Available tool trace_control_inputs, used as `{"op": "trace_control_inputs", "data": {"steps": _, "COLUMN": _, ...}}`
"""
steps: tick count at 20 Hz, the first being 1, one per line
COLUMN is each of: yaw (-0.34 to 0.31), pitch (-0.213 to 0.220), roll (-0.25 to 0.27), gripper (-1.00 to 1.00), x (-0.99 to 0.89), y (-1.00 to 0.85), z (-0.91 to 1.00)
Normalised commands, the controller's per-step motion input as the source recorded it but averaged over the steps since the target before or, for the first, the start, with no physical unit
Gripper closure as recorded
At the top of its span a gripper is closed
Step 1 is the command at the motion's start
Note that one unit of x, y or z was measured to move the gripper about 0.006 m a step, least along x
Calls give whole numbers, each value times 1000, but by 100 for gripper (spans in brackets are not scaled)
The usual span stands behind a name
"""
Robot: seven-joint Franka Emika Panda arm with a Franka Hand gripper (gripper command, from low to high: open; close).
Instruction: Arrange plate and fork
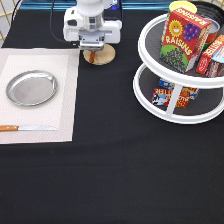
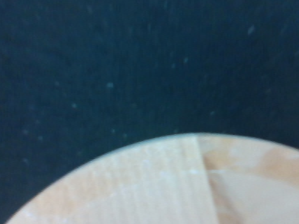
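Observation:
The silver plate (image 1: 31,87) lies on the beige placemat (image 1: 67,90) at the exterior view's left. My gripper (image 1: 93,49) hangs low over the round wooden disc (image 1: 103,56) at the exterior view's top, just beyond the placemat's corner. A short brown piece that looks like the fork (image 1: 92,54) handle shows under the hand on the disc; the rest of it is hidden by the hand. The wrist view shows only the wooden disc (image 2: 183,185) edge and black cloth (image 2: 131,60).
A knife (image 1: 25,128) with an orange-brown handle lies along the placemat's near edge. A white two-tier turntable (image 1: 175,116) with a raisin box (image 1: 180,42) and other packets stands at the exterior view's right. Black cloth (image 1: 110,170) covers the table.

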Motion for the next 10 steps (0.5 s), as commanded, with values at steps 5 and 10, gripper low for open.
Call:
{"op": "trace_control_inputs", "data": {"steps": 5, "yaw": -120, "pitch": 12, "roll": 59, "gripper": 100, "x": 0, "y": -566, "z": 493}}
{"op": "trace_control_inputs", "data": {"steps": 10, "yaw": -138, "pitch": 24, "roll": 1, "gripper": 100, "x": 0, "y": -596, "z": 275}}
